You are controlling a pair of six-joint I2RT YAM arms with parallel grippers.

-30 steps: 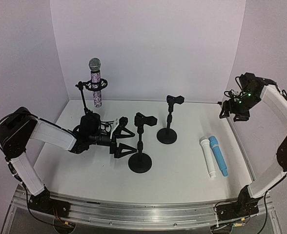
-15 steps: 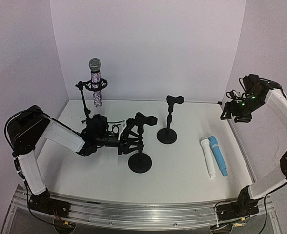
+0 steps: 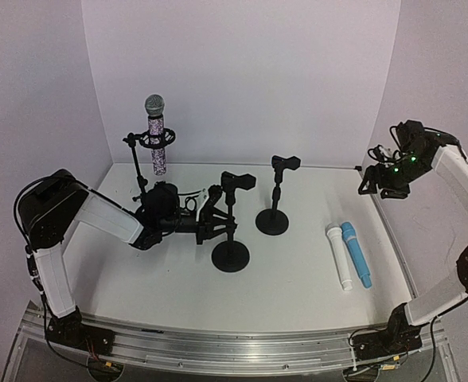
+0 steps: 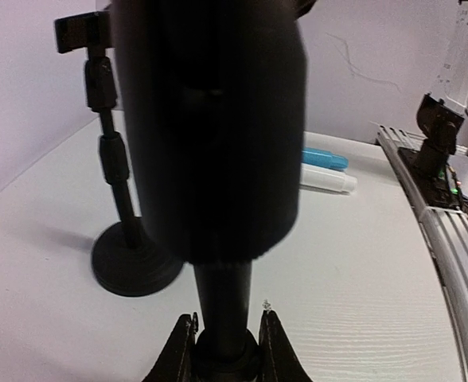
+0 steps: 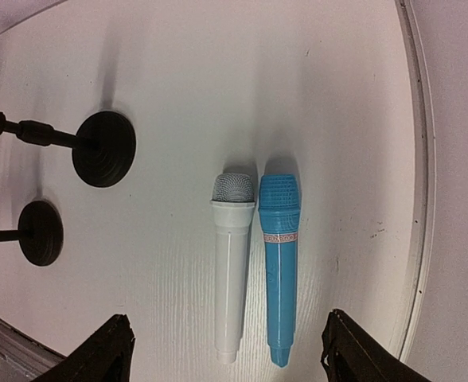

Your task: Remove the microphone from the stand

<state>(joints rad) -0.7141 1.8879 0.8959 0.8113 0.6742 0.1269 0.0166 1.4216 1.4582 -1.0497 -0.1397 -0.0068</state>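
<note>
The glittery lilac microphone with a silver mesh head (image 3: 156,135) sits upright in a thin black stand with a ring holder (image 3: 136,167), behind the left jaws and off to their left, apart from them. The left jaws are clamped on the post of a black round-based stand with an empty clip (image 3: 231,256); in the wrist view the fingertips (image 4: 180,350) press the post from either side. Just past these jaws to the right is a second black round-based stand (image 3: 273,221). The right jaws hang high over the right end of the white tabletop (image 3: 298,286), spread wide and gripping nothing. Below them, between their fingers (image 5: 103,354), a white plastic microphone (image 5: 232,263) and a blue plastic microphone (image 5: 280,263) lie side by side.
</note>
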